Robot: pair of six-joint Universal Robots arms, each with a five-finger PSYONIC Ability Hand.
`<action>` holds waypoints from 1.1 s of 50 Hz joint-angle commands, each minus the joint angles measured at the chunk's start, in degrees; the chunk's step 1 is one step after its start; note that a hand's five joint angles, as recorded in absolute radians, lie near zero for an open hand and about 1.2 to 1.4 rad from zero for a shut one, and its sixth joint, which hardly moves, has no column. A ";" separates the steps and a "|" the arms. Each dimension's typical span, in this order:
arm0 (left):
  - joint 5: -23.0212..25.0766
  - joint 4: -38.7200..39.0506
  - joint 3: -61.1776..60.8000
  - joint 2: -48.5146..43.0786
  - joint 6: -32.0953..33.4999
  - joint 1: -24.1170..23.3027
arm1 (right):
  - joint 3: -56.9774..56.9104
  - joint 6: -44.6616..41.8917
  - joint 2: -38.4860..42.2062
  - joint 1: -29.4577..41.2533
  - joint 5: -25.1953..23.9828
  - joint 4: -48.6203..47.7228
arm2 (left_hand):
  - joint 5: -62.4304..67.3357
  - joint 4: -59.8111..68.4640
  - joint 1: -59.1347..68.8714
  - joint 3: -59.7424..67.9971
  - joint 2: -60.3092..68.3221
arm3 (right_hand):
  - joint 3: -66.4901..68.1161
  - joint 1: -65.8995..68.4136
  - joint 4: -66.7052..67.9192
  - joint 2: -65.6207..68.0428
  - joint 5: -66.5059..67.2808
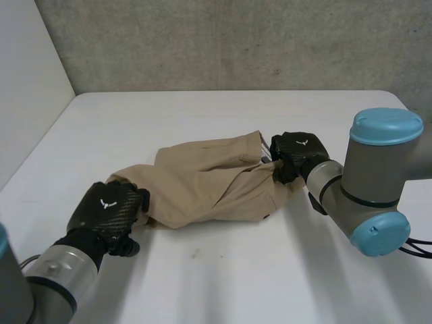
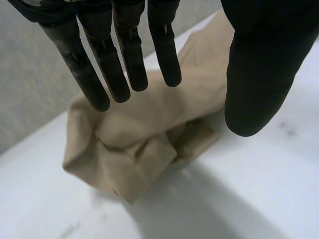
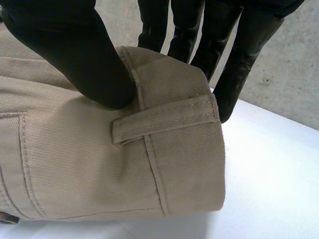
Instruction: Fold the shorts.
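Two ends readied for folding: pinches waistband of crumpled beige shorts in black right hand, centre-right; poises empty, straight-fingered black left hand at leg end, lower left.

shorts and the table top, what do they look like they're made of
The shorts look like tan woven cloth, probably cotton twill: the right wrist view shows fine diagonal ribs, a matte face, stitched seams and a belt loop. The table is white, hard and smooth, with a few small marks; likely laminate or painted board, but the look leaves that open.
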 commanded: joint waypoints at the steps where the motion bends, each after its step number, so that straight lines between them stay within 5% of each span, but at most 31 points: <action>1: -0.04 0.69 3.11 -7.30 -1.50 3.00 | 1.13 -0.16 -1.98 -0.01 -0.11 0.39 | 4.04 3.76 3.33 3.49 3.62 | 11.97 23.69 11.72 12.41 13.09; 33: -3.91 4.21 26.75 -29.54 -1.32 0.72 | 4.39 -3.76 -2.95 0.87 -0.90 0.31 | 3.53 3.25 2.82 2.98 3.11 | 11.97 23.69 11.72 12.41 13.09; 55: -3.90 4.39 35.27 -34.89 -2.02 -3.51 | 4.39 -6.13 -2.25 0.96 -0.90 -0.05 | 3.87 3.59 3.16 3.32 3.45 | 11.97 23.69 11.72 12.41 13.09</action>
